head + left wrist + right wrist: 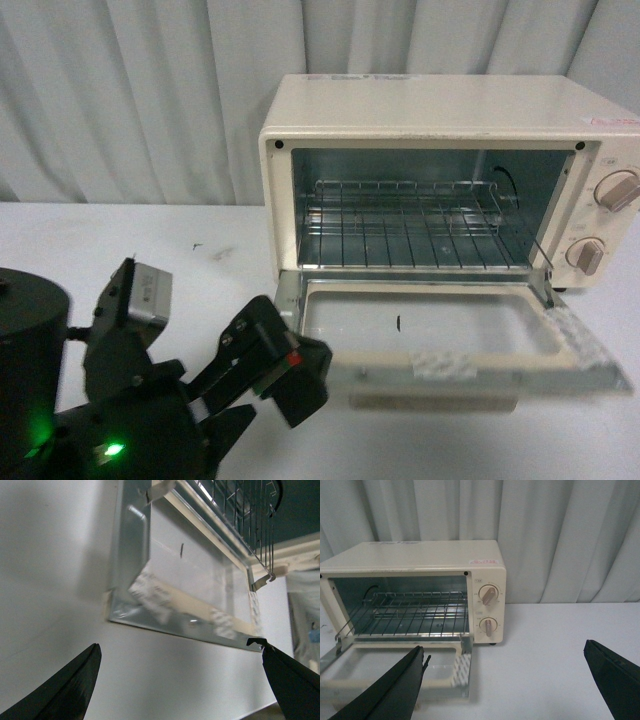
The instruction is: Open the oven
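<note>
Oven (440, 130) sits toward the back right of the white surface (120, 240) in front of the curtain (130, 100). Its glass door (430, 330) is already dropped down flat, so you can see straight in to the wire rack (410, 225), and the opening step looks basically done to me. Left fingers (70, 690) hang just off the door's front left corner, spread wide with nothing in them, and the right fingers (390, 690) are wide and empty too, so I'd guess all that's left is backing the left arm away without bumping the door.
</note>
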